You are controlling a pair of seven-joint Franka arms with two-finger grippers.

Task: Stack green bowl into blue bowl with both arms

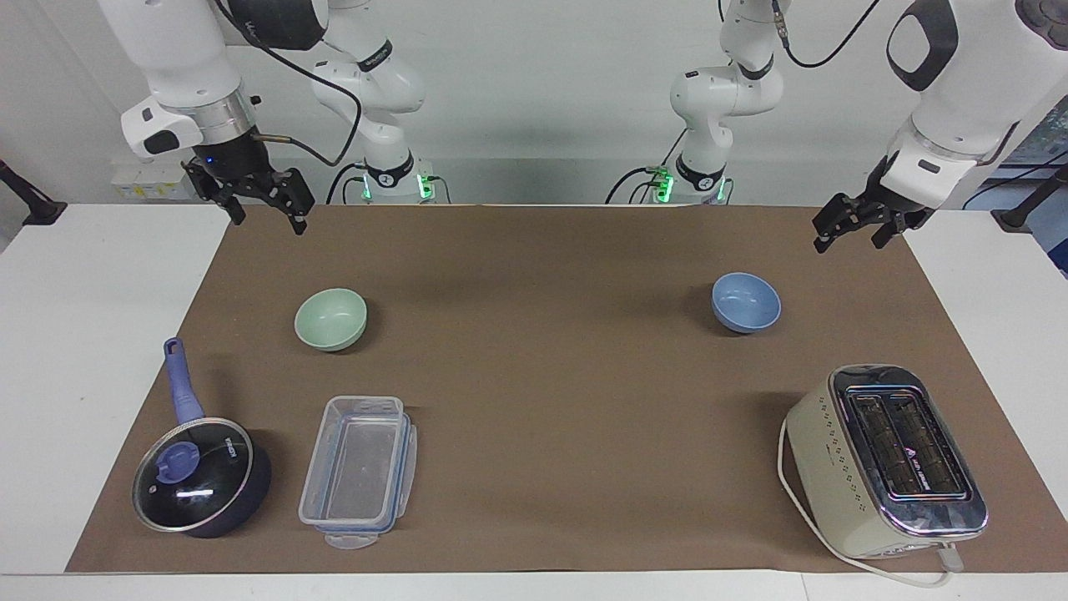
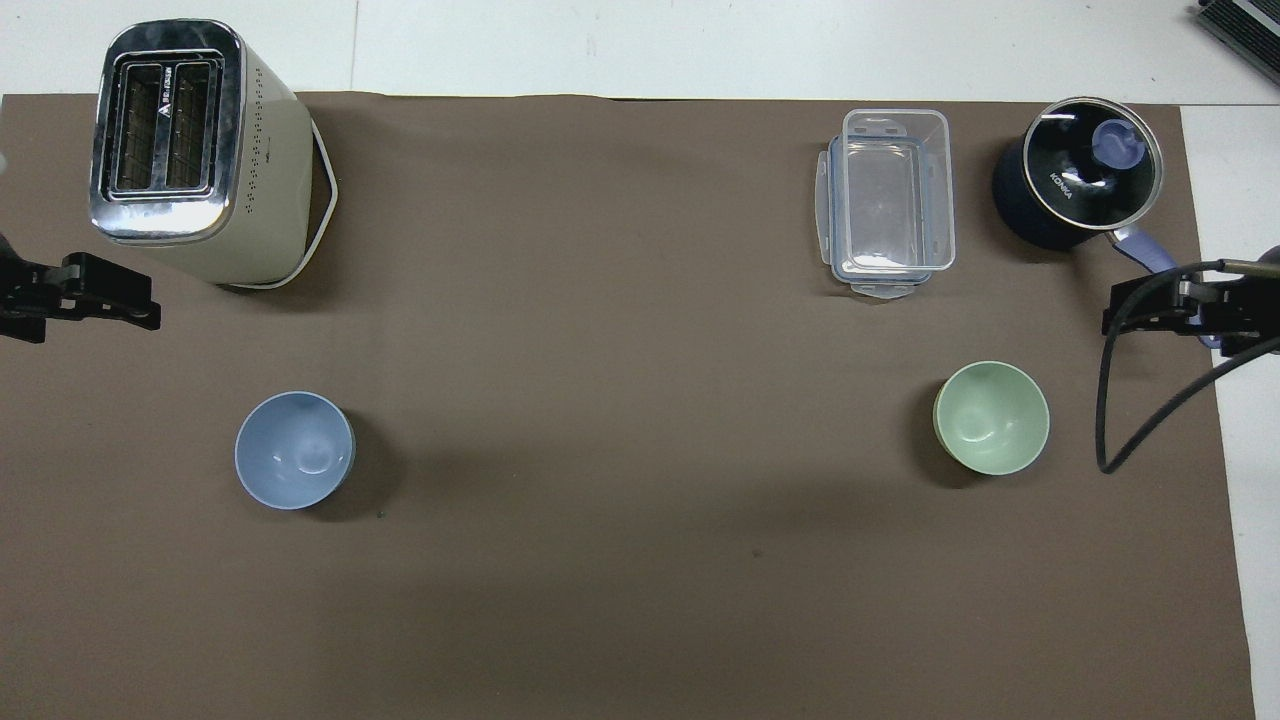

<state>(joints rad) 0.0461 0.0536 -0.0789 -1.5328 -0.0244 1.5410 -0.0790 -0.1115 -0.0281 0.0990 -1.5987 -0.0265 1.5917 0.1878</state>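
Note:
The pale green bowl (image 1: 330, 317) (image 2: 991, 417) sits upright and empty on the brown mat toward the right arm's end. The blue bowl (image 1: 745, 302) (image 2: 294, 450) sits upright and empty toward the left arm's end, far from the green one. My right gripper (image 1: 269, 221) (image 2: 1125, 318) hangs open and empty over the mat's edge at its own end, above the tip of the saucepan's handle. My left gripper (image 1: 847, 242) (image 2: 130, 305) hangs open and empty over the mat's edge at the left arm's end, beside the toaster. Neither gripper touches a bowl.
A cream toaster (image 1: 889, 459) (image 2: 190, 150) stands farther from the robots than the blue bowl. A clear plastic container (image 1: 359, 472) (image 2: 890, 200) and a dark blue lidded saucepan (image 1: 200, 484) (image 2: 1080, 175) lie farther out than the green bowl.

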